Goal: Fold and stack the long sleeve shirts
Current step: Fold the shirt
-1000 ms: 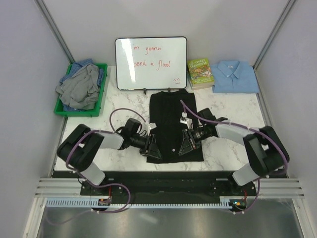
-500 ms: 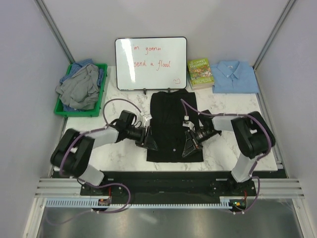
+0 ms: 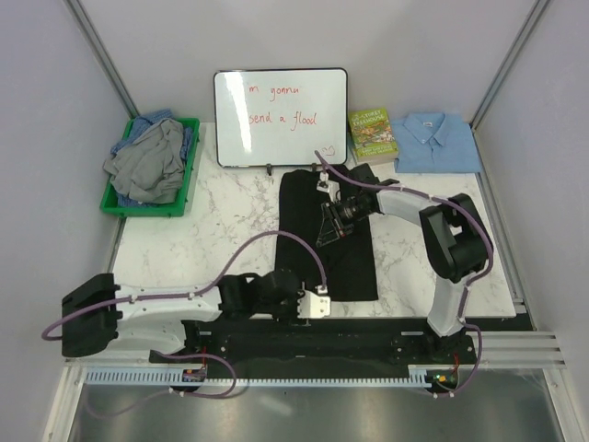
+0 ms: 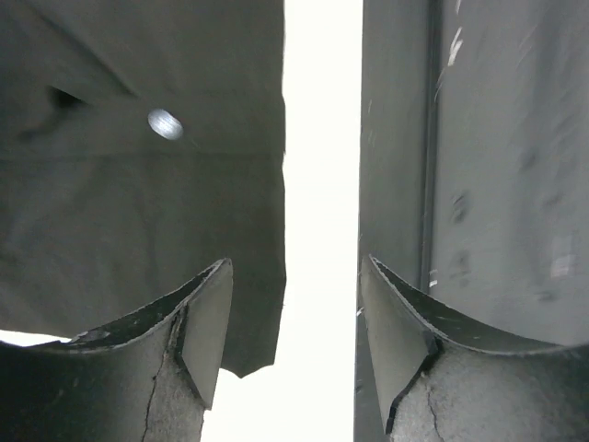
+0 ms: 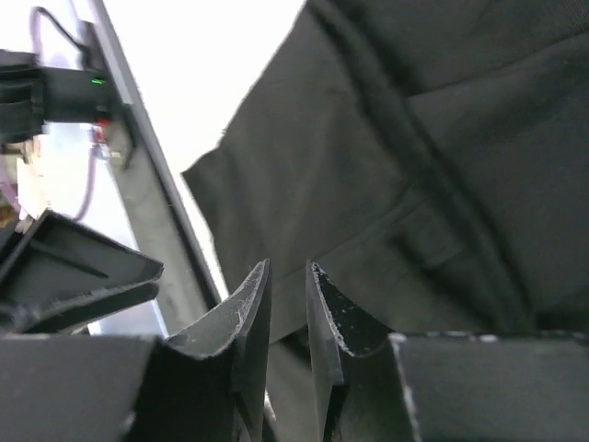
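Observation:
A black long sleeve shirt lies folded flat in the middle of the table. My left gripper is low at its near left corner, by the table's front edge. In the left wrist view this gripper stands open around bare white table, with the shirt and one pale button to its left. My right gripper hovers over the shirt's upper middle. Its jaws show a narrow gap with nothing visibly between them, above the black cloth. A light blue shirt lies folded at the back right.
A green bin at the back left holds a grey shirt and blue cloth. A whiteboard stands at the back centre, with a green-covered book beside it. The dark base plate runs along the front edge.
My left arm has swung from the shirt's left edge down to its near left corner, and its jaws have widened. My right gripper moved from the shirt's lower right up to its upper middle.

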You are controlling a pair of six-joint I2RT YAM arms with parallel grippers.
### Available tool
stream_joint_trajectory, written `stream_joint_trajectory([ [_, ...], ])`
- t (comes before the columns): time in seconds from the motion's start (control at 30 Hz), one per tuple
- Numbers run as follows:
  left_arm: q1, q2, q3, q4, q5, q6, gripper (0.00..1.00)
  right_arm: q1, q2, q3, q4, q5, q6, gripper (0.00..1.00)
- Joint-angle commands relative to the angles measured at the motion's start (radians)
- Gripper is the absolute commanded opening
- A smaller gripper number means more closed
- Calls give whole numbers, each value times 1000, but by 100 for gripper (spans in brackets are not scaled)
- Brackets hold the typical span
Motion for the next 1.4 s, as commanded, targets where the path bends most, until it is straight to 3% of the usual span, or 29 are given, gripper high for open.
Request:
stream_joint_trajectory([
  [0.0, -115, 73, -1, 87, -280, 115, 66, 25, 86, 64, -14, 65, -70, 27],
  [0.13, -217, 135, -36, 166, -379, 136, 63, 25, 120, 51, -32, 92, -101, 26],
  [0.27, -243, 178, -55, 254, -432, 142, 52, 25, 143, 34, -34, 105, -122, 26],
  [0.43, -240, 198, -44, 317, -454, 103, 52, 22, 155, 22, -34, 108, -138, 26],
  [0.5, -229, 137, -16, 316, -405, 35, 55, 22, 155, 18, -35, 104, -138, 26],
  [0.57, -200, 84, 7, 268, -358, -46, 58, 22, 152, 15, -37, 105, -139, 26],
  [0.67, -162, -15, 50, 214, -224, -196, 72, 22, 151, 14, -37, 105, -141, 26],
  [0.8, -140, -121, 73, 268, -80, -334, 84, 22, 151, 17, -38, 104, -145, 26],
  [0.87, -81, -140, 94, 329, -55, -400, 89, 22, 148, 17, -43, 102, -150, 26],
  [0.9, -41, -138, 118, 347, 9, -512, 92, 22, 148, 17, -43, 102, -151, 26],
  [0.97, 78, -87, 164, 363, 162, -546, 99, 22, 146, 15, -46, 102, -151, 26],
  [1.1, 140, 78, 397, 115, 89, -256, 99, 22, 143, 0, -51, 102, -156, 26],
  [1.17, 202, 128, 441, 63, 144, -141, 99, 22, 140, -3, -51, 102, -158, 26],
  [1.27, 230, 139, 388, -7, 83, 86, 99, 22, 134, -6, -52, 108, -162, 26],
  [1.37, 179, 116, 300, -48, -5, 234, 97, 22, 132, -11, -54, 108, -164, 27],
])
